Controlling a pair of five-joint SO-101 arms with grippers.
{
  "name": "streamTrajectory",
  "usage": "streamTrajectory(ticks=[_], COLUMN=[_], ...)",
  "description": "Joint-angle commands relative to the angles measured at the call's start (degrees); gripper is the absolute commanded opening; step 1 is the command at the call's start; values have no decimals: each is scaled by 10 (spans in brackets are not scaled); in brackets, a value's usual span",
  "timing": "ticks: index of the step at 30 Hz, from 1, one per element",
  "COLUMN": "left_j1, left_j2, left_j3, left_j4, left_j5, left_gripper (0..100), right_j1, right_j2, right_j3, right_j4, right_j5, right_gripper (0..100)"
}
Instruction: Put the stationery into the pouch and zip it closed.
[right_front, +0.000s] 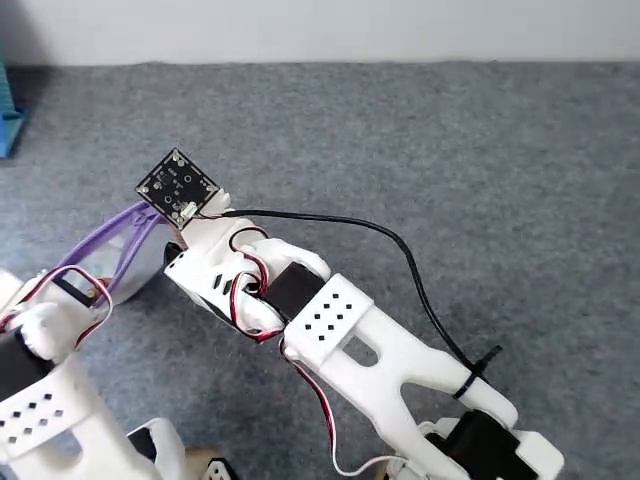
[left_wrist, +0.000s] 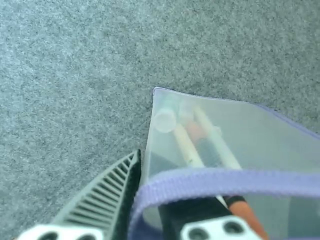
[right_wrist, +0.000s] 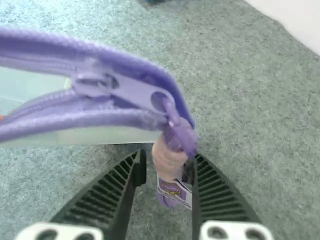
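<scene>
Some of the pouch hides beneath the right arm.

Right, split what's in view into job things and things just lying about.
Job:
pouch
pens inside it
zip pull, between the right pincer's open fingers
left pincer, clamped on the pouch's rim

Lying about:
blue object at the far left edge of the grey table surface

We note pouch: frosted clear body, lilac zip tape. Zip pull: lilac, pale pink bead. Stationery inside: white, orange, black. Jaws: dark, ribbed, on white mounts. Counter: speckled grey. Arms: white, black motors, red wiring.
</scene>
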Motion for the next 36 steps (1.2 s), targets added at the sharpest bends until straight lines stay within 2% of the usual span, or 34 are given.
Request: streamTrajectory(ticks=[1, 14, 16, 18, 21, 30, 33, 36], left_j1=[-4, -4, -4, -4, -4, 2, 30, 84], left_j2=[2, 2, 2, 2, 2, 4, 5, 7], left_j3=[1, 2, 2, 2, 2, -8, -27, -44], left_j4=[-10, -10, -10, -10, -10, -19, -43, -75], left_j5=[5, 5, 5, 5, 5, -10, -60, -79], left_gripper=[12, 12, 12, 12, 12, 13, 27, 103], right_j1=[-2, -2, -2, -2, -1, -1, -1, -1], right_j2=[-6, -7, -7, -15, -23, -109, -155, -207], right_j3=[-18, -18, -18, -18, -15, -15, -15, -15], right_j4=[-7, -44, -43, -43, -41, 65, 109, 173], right_j5=[0, 2, 18, 28, 28, 25, 25, 20], right_gripper=[123, 121, 87, 6, 20, 8, 8, 8])
